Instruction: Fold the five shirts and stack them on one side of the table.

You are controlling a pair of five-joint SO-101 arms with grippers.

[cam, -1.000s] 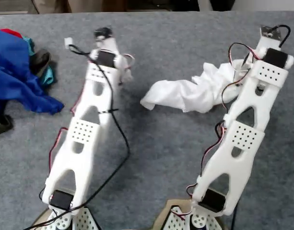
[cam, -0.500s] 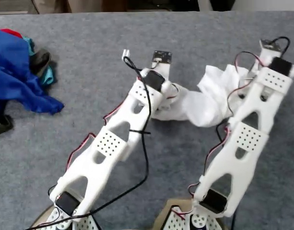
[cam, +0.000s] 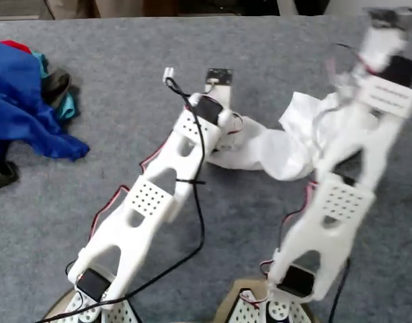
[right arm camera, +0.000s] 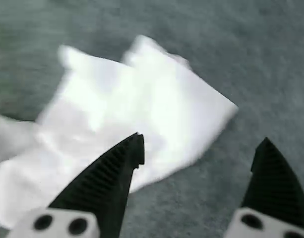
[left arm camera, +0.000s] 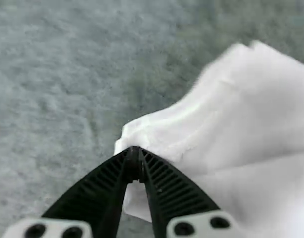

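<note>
A crumpled white shirt (cam: pixel 279 151) lies stretched across the grey table right of centre. My left arm (cam: pixel 158 195) slants over to its left end. In the left wrist view the left gripper (left arm camera: pixel 136 154) is shut, its black tips pressing on the folded edge of the white shirt (left arm camera: pixel 231 114). My right arm (cam: pixel 367 114) stands raised over the shirt's right end. In the right wrist view the right gripper (right arm camera: pixel 201 146) hangs open above the white shirt (right arm camera: pixel 142 99), touching nothing.
A heap of blue cloth (cam: pixel 17 94) with teal (cam: pixel 68 104) and red (cam: pixel 14 46) pieces lies at the table's left edge, with dark items (cam: pixel 54 84) beside it. Bare grey tabletop (cam: pixel 273 47) stretches behind the arms.
My left arm swung right from bare table to the shirt's left end. The right arm rose away from the shirt's right end, and the shirt bunched slightly.
</note>
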